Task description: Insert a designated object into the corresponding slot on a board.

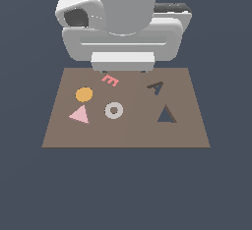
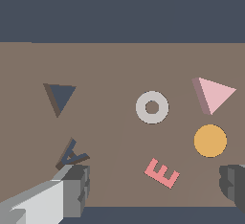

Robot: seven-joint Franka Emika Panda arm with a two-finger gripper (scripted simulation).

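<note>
Currently: triangle [image 1: 79, 114] flat, light pink, on board [image 1: 125, 134] | end effector [image 2: 155, 189] wide apart, empty

A plain dark blue-grey floor [image 1: 123, 189] carries one thing directly: a large flat brown rectangular board [image 1: 128, 133]. The board holds four pieces, only the triangle loose, all toward the exterior view's left: a pink-red letter E [image 1: 110, 80] near the far edge, an orange disc [image 1: 84, 94] below it, a light-pink triangle [image 1: 79, 114] just in front of the disc, and a grey ring [image 1: 113, 110] beside the triangle. Toward the exterior view's right the board has two dark cut-outs, a letter-A shape [image 1: 156, 87] and a triangular slot [image 1: 167, 114].
</note>
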